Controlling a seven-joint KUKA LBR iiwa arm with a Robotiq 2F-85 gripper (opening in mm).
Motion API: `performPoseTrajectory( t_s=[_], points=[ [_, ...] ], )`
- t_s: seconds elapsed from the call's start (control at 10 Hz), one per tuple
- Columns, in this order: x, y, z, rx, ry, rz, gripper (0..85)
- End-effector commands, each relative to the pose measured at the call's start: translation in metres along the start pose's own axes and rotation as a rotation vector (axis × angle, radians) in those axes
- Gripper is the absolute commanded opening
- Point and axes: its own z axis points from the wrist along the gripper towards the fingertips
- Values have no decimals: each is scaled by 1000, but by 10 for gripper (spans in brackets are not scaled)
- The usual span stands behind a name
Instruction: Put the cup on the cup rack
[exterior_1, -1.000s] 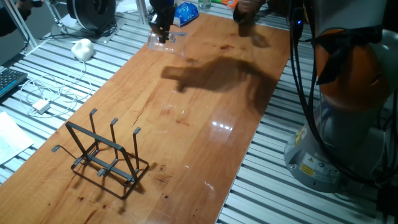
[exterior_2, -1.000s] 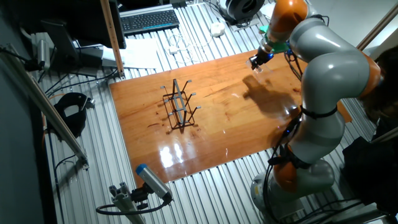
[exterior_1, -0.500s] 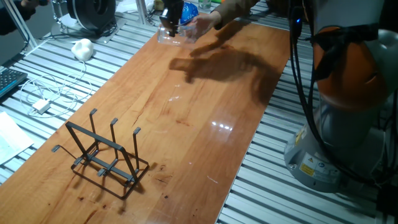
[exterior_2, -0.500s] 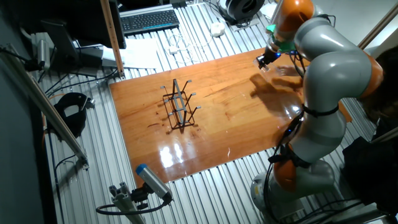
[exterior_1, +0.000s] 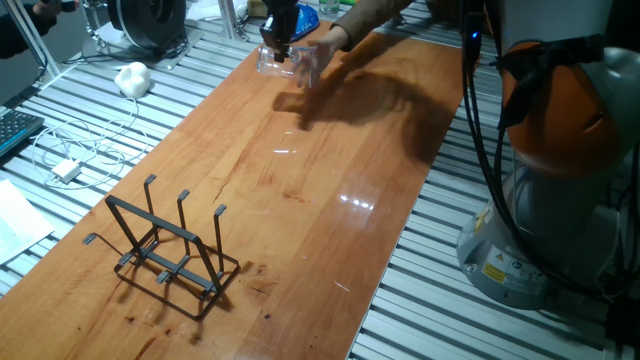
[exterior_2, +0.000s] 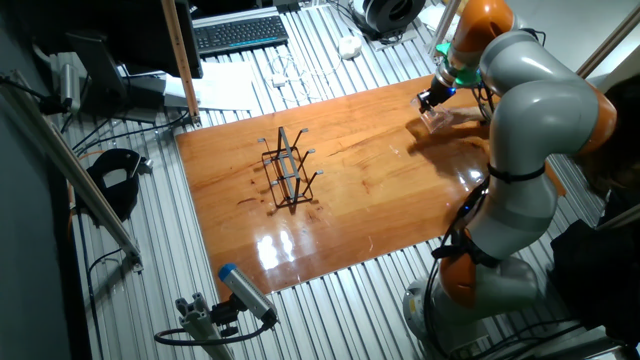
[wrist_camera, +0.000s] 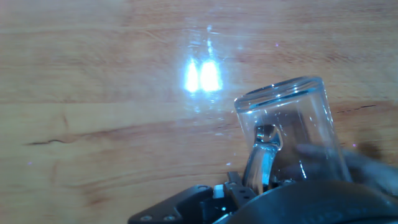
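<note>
hand (exterior_1: 277, 42) grips the cup (wrist_camera: 287, 134), far from the cup rack (exterior_1: 165, 248).

My workspace was a long wooden tabletop (exterior_1: 300, 190), glossy enough to throw back bright glare from lights overhead. It sat on a bed of ribbed aluminium rails (exterior_1: 560, 330) that ran out on every side. Off one long side lay a black keyboard (exterior_2: 240, 33), a sheet of white paper (exterior_2: 225, 92), loose white cables (exterior_1: 75, 150) and a pair of headphones (exterior_2: 390, 12). A wooden post (exterior_2: 180, 50) rose near the keyboard.
</note>
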Motion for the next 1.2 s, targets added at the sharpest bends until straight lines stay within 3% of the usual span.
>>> performPoseTrajectory(
  t_s=[0.0, 0.3, 0.4, 0.6, 0.7, 0.8, 0.9, 1.0, 1.1],
  points=[
    [-2, 2, -1, 4, 5, 6, 0],
    [-7, 12, -9, 38, 21, 32, 0],
    [-8, 14, -10, 50, 18, 41, 170],
    [-8, 17, -13, 62, 13, 59, 170],
    [-8, 17, -13, 69, 15, 65, 340],
    [-8, 18, -13, 76, 18, 73, 340],
    [-7, 18, -14, 81, 21, 87, 510],
    [-7, 18, -14, 81, 18, 87, 510],
    [-7, 19, -14, 70, -13, 87, 510]
  ],
)
